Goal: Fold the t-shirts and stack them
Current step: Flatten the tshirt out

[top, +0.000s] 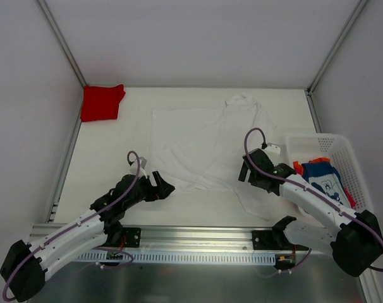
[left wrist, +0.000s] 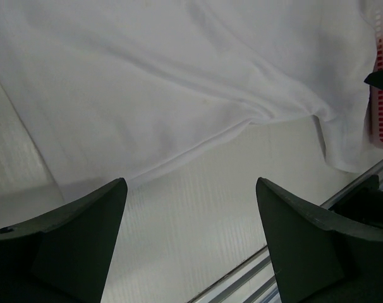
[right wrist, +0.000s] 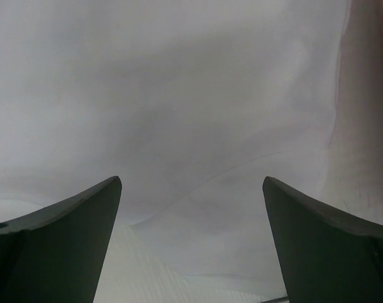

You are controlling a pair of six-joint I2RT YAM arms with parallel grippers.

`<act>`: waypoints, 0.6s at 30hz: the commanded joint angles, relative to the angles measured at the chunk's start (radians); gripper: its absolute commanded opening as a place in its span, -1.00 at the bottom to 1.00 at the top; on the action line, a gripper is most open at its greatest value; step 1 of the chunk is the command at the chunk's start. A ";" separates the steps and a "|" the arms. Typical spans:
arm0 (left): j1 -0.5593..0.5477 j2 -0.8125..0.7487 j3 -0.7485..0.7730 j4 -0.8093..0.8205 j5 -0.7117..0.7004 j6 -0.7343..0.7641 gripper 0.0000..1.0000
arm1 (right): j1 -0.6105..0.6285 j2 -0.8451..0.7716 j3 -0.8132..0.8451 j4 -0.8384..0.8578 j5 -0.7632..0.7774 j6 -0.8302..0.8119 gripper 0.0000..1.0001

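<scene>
A plain white t-shirt [top: 204,139] lies spread and partly rumpled across the middle of the table. My left gripper [top: 166,187] hovers open at its near-left hem; in the left wrist view the white t-shirt [left wrist: 179,82] lies just beyond the gripper [left wrist: 190,184], with bare table between the fingers. My right gripper [top: 244,172] stands open over the shirt's near-right edge, and the right wrist view shows white cloth [right wrist: 179,95] under that gripper [right wrist: 191,182]. A folded red t-shirt [top: 102,102] sits at the back left corner. A blue printed t-shirt [top: 323,177] and an orange-red one [top: 297,166] lie in the basket.
The white mesh basket [top: 343,141] stands at the right edge of the table, and its wall [left wrist: 382,95] shows at the right of the left wrist view. Metal frame rails run along the table's sides and near edge [top: 198,237].
</scene>
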 commanded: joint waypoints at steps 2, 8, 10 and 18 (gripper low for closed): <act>-0.012 0.052 -0.025 0.262 -0.060 -0.021 0.64 | 0.048 -0.021 0.003 -0.011 0.060 0.088 0.99; -0.012 0.274 0.108 0.490 -0.061 0.128 0.59 | 0.102 0.023 -0.002 -0.019 0.071 0.115 0.99; -0.012 0.382 0.184 0.446 -0.112 0.169 0.35 | 0.118 0.034 -0.014 -0.016 0.075 0.124 0.99; -0.012 0.917 0.554 0.454 -0.154 0.328 -1.00 | 0.154 0.077 -0.030 0.022 0.069 0.135 0.99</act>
